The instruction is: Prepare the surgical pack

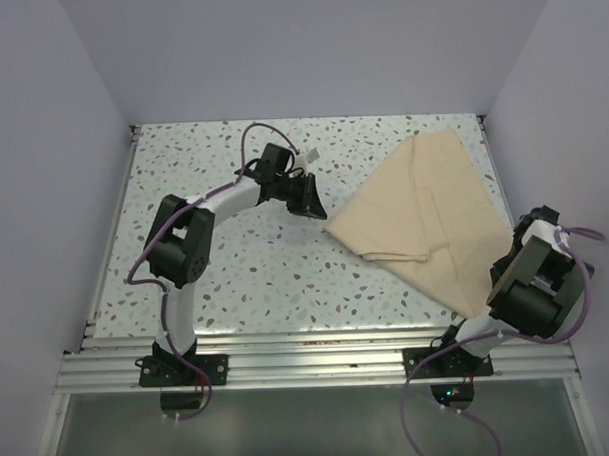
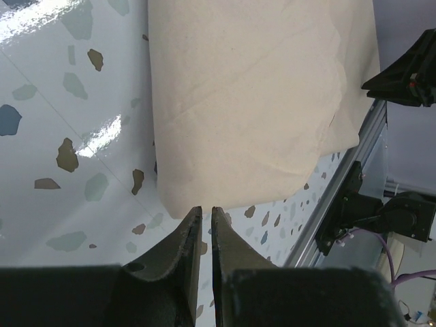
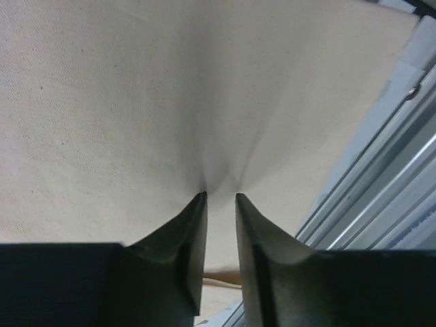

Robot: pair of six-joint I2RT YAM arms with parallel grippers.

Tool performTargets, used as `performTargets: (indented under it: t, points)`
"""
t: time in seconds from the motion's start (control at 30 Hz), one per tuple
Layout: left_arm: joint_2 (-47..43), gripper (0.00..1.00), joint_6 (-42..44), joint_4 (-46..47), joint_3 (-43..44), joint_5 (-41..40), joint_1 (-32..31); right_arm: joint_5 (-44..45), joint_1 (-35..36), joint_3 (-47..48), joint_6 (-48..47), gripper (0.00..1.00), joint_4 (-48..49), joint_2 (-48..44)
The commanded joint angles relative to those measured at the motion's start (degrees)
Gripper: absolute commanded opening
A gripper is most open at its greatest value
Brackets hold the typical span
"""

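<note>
A speckled terrazzo table [image 1: 236, 280] is enclosed on three sides by plain white walls [image 1: 308, 48]. Its near edge is bounded by an aluminium rail [image 1: 319, 353], to which both arm bases are bolted. The tan cloth sheet [image 1: 424, 204] is laid folded over the right half of the table. It is spread from near the far right corner down to the near right edge, with one corner pointed toward the table's middle.

From above, the left gripper [image 1: 317, 210] is seen at that middle corner. The right arm [image 1: 532, 290] is folded at the near right edge, its tool hidden beneath the wrist.

What is concealed there is supplied by the wrist views. In the left wrist view the fingers are shown pressed almost together, with a thin slit left between them. Their tips are met by the rounded folded edge of the sheet; whether any fabric is caught cannot be told. In the right wrist view the frame is filled by cloth. The right gripper [image 3: 219, 196] is shown narrowly parted, with creases gathered to a pucker pinched at its tips.
</note>
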Motion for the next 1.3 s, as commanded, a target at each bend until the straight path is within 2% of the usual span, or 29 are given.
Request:
performTargets:
  t: [0.0,0.17,0.43,0.6,0.7,0.73,0.77,0.83,1.0,1.13,1.27]
  points:
    - [-3.9,0.14,1.2,1.8,-0.9,0.0,0.1,-2.0,1.1,-0.8,-0.7,0.24,3.3,0.8]
    - [-4.1,0.14,1.6,1.0,-1.6,-0.3,0.1,-4.4,4.6,-3.7,2.3,0.18,3.9,1.2]
    - [-4.7,0.14,2.2,0.8,-1.8,-0.9,0.1,-6.5,18.5,-4.2,10.2,0.18,5.2,6.6]
    - [-4.6,0.14,2.5,0.6,-2.0,-0.9,0.1,-7.5,21.5,-1.0,13.0,0.17,2.6,7.9]
    - [-4.8,0.14,2.5,0.6,-2.3,-0.8,0.1,-1.6,20.0,2.2,10.9,0.19,-1.6,6.5]
    - [-4.9,0.14,2.5,0.7,-2.3,-0.7,0.1,-1.3,16.5,2.3,10.2,0.22,-2.2,6.0]
    - [-5.1,0.14,2.7,0.7,-2.4,-0.7,0.2,-1.1,14.3,2.0,9.1,0.32,-2.6,5.4]
    - [-5.2,0.14,2.7,0.9,-2.7,-0.7,0.1,-1.3,8.0,0.9,8.0,0.37,-3.2,3.3]
    - [-5.3,0.14,2.7,1.1,-2.8,-0.2,0.4,1.1,2.2,1.5,4.9,0.48,-4.6,0.4]
    - [-5.4,0.13,2.6,1.4,-3.1,0.0,0.4,5.5,-1.6,1.6,3.8,0.65,-5.8,1.3]
    - [-5.5,0.14,2.2,2.3,-3.9,0.8,0.5,3.5,-7.3,0.2,3.7,0.68,-3.1,0.9]
